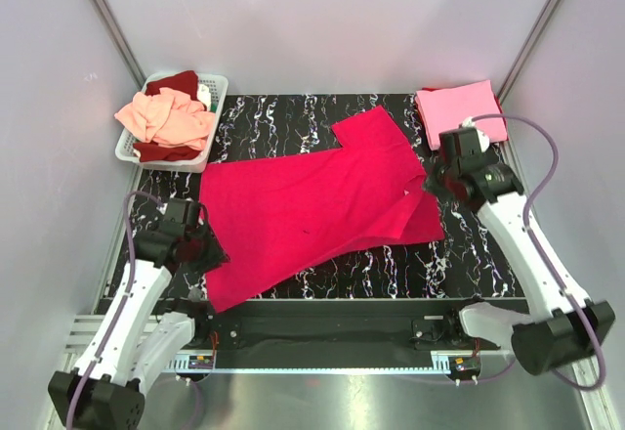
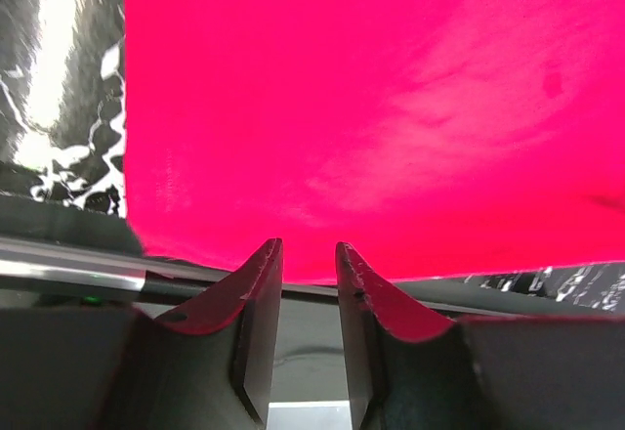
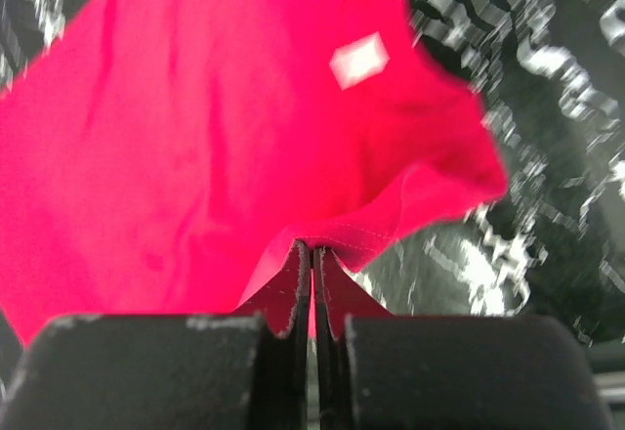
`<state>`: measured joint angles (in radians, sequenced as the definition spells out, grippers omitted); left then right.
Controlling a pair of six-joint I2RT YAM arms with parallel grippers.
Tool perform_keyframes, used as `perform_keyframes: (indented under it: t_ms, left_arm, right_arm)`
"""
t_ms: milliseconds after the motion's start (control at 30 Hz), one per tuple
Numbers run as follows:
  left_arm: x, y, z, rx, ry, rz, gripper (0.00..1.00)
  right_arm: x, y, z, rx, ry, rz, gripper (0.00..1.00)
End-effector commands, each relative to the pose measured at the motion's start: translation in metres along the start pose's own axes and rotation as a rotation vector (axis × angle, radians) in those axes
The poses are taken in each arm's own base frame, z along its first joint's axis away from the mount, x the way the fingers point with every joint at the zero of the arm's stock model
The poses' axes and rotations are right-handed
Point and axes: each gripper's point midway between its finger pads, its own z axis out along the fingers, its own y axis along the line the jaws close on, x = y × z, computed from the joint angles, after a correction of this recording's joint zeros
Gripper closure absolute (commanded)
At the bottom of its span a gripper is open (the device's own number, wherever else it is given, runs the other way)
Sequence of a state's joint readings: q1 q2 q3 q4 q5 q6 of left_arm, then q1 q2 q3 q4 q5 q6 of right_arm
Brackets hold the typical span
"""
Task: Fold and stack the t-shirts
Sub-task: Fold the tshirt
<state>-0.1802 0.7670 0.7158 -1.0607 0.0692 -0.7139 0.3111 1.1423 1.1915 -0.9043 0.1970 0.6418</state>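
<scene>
Crimson-red t-shirt (image 1: 322, 205) is seen spread across the black marbled table (image 1: 293, 112), its body running diagonally from the near left corner toward the far right, with one sleeve pointing to the far side. Its right-hand edge is pinched by the right gripper (image 3: 312, 254), whose jaws are pressed together on a fold of the red cloth; a white label (image 3: 358, 59) is visible just beyond that fold. The left gripper (image 2: 309, 254) is held at the shirt's near left hem with its jaws a narrow way apart, and no cloth is seen between them, though contact with the hem cannot be ruled out from this low view. A light pink t-shirt (image 1: 459, 107) is laid folded at the far right corner of the table. In the white slotted basket (image 1: 215, 88) at the far left, a peach t-shirt (image 1: 166, 117) is heaped over a dark maroon t-shirt (image 1: 176, 82).
</scene>
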Motion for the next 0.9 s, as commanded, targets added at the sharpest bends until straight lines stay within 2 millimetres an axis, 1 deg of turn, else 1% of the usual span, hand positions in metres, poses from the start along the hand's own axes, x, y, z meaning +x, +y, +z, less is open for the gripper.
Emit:
perform_keyframes:
  t_ms: [0,33,67,100,167,200,267,300,367,400,467,500,600,667,733,767,800,867]
  left_arm:
    - [0.003,-0.012,0.011,0.026,0.022,-0.015,0.67]
    - [0.000,-0.014,0.010,0.026,0.008,-0.025,0.67]
    - [-0.002,-0.017,0.007,0.028,-0.005,-0.020,0.67]
    - [-0.001,-0.019,0.007,0.022,-0.002,-0.003,0.67]
    - [-0.001,-0.018,0.009,0.000,-0.006,0.006,0.67]
    - [0.002,-0.018,0.012,-0.011,0.008,0.018,0.67]
    - [0.008,-0.017,0.017,-0.025,0.026,0.025,0.68]
    - [0.012,-0.019,0.019,-0.020,0.037,0.042,0.69]
    - [0.020,-0.020,0.020,-0.022,0.053,0.040,0.71]
    - [0.024,-0.021,0.021,-0.026,0.046,0.066,0.71]
    - [0.031,-0.016,0.024,-0.053,0.053,0.063,0.72]
    - [0.037,-0.016,0.025,-0.049,0.059,0.078,0.72]
    - [0.050,-0.011,0.031,-0.063,0.074,0.086,0.68]
    - [0.057,-0.001,0.037,-0.098,0.074,0.080,0.63]
    - [0.063,0.002,0.040,-0.118,0.078,0.094,0.60]
    - [0.065,0.001,0.041,-0.122,0.081,0.101,0.53]
    - [0.069,0.001,0.043,-0.133,0.088,0.116,0.49]
    - [0.071,0.002,0.047,-0.151,0.084,0.112,0.46]
  right_arm:
    - [-0.053,0.003,0.030,0.052,-0.093,0.020,1.00]
    - [-0.061,-0.001,0.038,0.065,-0.084,0.030,1.00]
    - [-0.065,-0.001,0.047,0.076,-0.074,0.028,1.00]
    - [-0.071,0.001,0.062,0.092,-0.060,0.024,1.00]
    - [-0.077,0.002,0.076,0.107,-0.046,0.021,1.00]
    - [-0.078,0.004,0.087,0.120,-0.027,0.018,1.00]
    - [-0.078,0.003,0.098,0.131,-0.013,0.006,1.00]
    - [-0.077,0.001,0.106,0.147,-0.005,0.001,1.00]
    - [-0.079,-0.007,0.115,0.173,-0.007,-0.004,1.00]
    - [-0.079,-0.011,0.123,0.189,0.006,-0.004,1.00]
    - [-0.080,-0.014,0.129,0.191,0.020,-0.002,1.00]
    - [-0.080,-0.018,0.135,0.199,0.028,0.002,1.00]
    - [-0.077,-0.022,0.138,0.195,0.040,0.005,1.00]
    - [-0.076,-0.024,0.138,0.191,0.039,0.007,1.00]
    - [-0.075,-0.023,0.137,0.177,0.038,0.009,1.00]
    - [-0.076,-0.023,0.135,0.174,0.034,0.012,1.00]
    - [-0.075,-0.022,0.135,0.171,0.038,0.012,1.00]
    - [-0.073,-0.020,0.135,0.156,0.046,0.015,1.00]
